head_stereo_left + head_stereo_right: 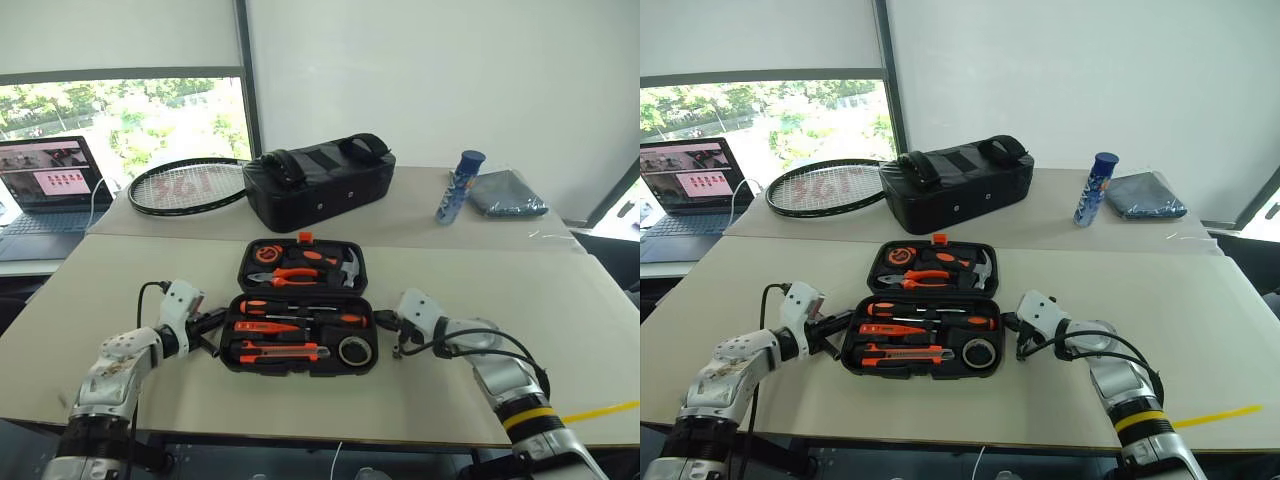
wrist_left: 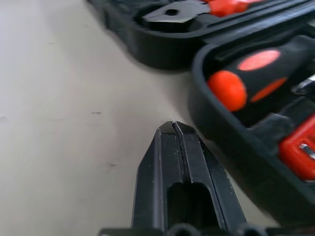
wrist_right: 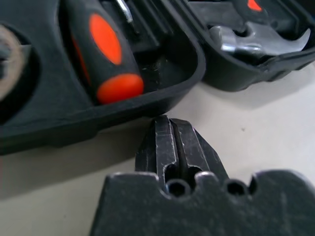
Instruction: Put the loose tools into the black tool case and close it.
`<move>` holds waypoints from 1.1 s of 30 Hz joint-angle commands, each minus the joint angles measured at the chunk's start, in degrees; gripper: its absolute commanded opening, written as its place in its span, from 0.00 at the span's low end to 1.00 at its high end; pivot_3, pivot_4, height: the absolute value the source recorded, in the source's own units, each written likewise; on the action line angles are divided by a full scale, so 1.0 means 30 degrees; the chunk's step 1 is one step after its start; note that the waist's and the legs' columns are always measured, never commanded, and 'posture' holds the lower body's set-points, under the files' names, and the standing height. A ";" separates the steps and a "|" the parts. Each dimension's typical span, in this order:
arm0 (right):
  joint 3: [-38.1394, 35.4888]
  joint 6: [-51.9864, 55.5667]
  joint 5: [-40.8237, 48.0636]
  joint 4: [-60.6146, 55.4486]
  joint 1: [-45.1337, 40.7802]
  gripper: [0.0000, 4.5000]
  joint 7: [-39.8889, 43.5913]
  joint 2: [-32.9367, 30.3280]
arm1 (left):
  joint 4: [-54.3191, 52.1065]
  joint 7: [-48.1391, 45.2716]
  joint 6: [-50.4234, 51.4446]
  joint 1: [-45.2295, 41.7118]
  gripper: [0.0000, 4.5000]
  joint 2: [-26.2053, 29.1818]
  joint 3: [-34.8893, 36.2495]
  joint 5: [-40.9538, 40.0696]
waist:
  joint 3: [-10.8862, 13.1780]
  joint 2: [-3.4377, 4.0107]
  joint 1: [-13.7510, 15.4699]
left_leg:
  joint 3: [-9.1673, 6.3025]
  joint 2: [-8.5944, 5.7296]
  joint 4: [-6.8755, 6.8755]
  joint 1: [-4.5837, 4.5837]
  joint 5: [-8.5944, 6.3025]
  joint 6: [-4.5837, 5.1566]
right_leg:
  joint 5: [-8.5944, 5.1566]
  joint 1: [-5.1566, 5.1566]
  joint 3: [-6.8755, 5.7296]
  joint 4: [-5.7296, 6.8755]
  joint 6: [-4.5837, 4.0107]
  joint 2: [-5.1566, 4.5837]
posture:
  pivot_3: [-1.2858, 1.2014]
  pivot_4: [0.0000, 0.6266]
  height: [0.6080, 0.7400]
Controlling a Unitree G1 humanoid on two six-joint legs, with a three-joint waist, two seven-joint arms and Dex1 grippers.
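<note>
Table (image 1: 520,300) is down to the case (image 1: 300,345) lying open mid-table with tools (image 1: 275,327) seemingly all slotted in, so only closing is left, left gripper (image 1: 213,333) and right gripper (image 1: 385,322) both pressed together, empty, at its sides.

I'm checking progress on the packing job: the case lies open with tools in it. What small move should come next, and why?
Probably press both shut grippers against the case's sides to draw it toward the table's near edge. The tools already sit in the tool case, none loose on the table. The left gripper and right gripper rest by its left and right edges.
</note>
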 commanded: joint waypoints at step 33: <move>-0.5231 2.1613 1.2822 -1.2564 0.1630 0.84 -0.0973 -0.5232 | -0.3608 -0.2361 1.4783 -0.2596 0.70 0.6051 0.1521 -0.6622 | 0.0045 -0.0043 -0.0096 | -0.0028 0.0032 0.0034 0.0031 0.0020 0.0009 | -0.0049 0.0023 0.0000 0.0022 0.0089 0.0072 | 0.52 0.24 1.00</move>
